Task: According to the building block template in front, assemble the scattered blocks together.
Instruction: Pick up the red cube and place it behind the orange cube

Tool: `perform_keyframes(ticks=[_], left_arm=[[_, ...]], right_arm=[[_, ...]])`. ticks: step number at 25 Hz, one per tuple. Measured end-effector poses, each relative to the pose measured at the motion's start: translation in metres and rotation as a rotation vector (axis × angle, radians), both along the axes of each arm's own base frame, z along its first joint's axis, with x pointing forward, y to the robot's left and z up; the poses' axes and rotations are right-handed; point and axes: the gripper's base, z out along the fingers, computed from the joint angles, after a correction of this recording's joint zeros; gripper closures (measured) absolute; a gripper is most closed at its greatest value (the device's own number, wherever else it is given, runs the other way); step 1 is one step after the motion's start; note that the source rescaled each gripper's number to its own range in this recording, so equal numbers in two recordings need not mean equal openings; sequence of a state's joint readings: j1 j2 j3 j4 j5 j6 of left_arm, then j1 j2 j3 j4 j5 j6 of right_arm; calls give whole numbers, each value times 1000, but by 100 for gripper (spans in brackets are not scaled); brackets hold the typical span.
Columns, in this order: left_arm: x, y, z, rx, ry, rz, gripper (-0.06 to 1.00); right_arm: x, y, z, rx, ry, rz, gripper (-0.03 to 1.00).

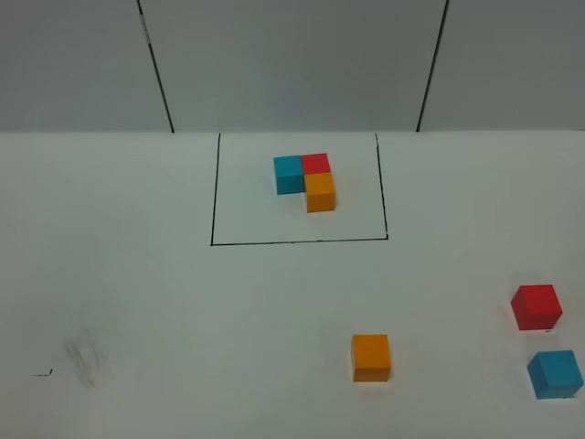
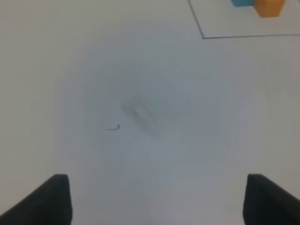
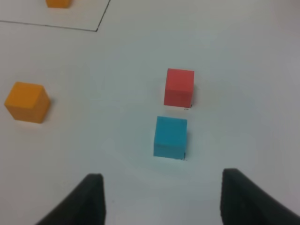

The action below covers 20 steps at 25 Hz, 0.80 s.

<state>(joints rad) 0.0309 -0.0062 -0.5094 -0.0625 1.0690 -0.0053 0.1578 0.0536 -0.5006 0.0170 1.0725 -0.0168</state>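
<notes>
The building block template (image 1: 306, 180) is an L of blue, red and orange cubes inside a black drawn rectangle (image 1: 297, 242) at the back middle of the table. Of the scattered blocks, the orange cube (image 1: 371, 357) (image 3: 27, 101) lies front centre-right. The red cube (image 1: 536, 306) (image 3: 179, 87) and the blue cube (image 1: 555, 374) (image 3: 170, 137) lie close together at the right edge. My right gripper (image 3: 161, 199) hovers open just short of the blue cube, nothing between its fingers. Wide open over bare table on the left side is my left gripper (image 2: 157, 201). Neither arm shows in the high view.
A grey smudge (image 1: 84, 357) (image 2: 140, 112) and a small pen mark (image 2: 112, 127) are on the white table at the front left. A corner of the black rectangle (image 2: 204, 36) and the template's orange cube (image 2: 268, 7) show in the left wrist view. A grey wall stands behind the table.
</notes>
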Motion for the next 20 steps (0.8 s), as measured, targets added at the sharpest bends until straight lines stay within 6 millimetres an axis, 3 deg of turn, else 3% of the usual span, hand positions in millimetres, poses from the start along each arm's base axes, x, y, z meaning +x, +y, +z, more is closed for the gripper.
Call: perform_keyframes(ticks=[6,20], left_arm=[[1,-1,0,0,0,107,30],[1,-1,0,0,0,110,30]], right_arm=[[0,0,0,3,1,2,80],[0,0,0,3,1,2,80]])
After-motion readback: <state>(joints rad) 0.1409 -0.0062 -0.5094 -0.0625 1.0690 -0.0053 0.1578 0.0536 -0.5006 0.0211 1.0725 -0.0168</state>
